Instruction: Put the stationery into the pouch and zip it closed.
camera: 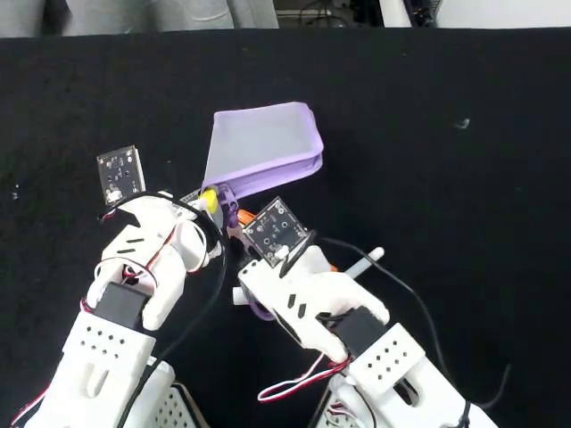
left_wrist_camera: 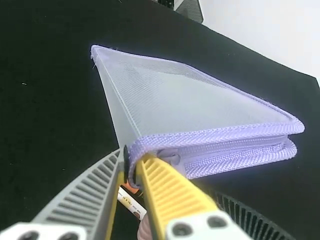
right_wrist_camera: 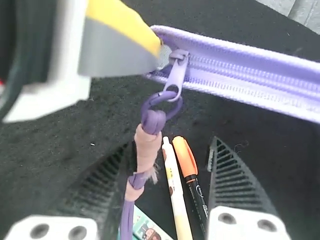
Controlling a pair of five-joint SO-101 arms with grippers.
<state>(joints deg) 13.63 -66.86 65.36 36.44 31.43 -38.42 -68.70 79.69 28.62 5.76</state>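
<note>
Left claw (left_wrist_camera: 131, 159) — clamped on pouch (left_wrist_camera: 190, 107) corner | right claw (right_wrist_camera: 171, 145) — spread apart, straddling zipper cord (right_wrist_camera: 149, 137)

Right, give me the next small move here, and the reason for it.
Probably shut the right gripper on the pull cord. The cord hangs from the slider inside that open gripper, the left gripper clamps the pouch corner beside the slider, and the pen and marker lie outside on the table. The zip looks shut, so it likely needs opening first.
</note>
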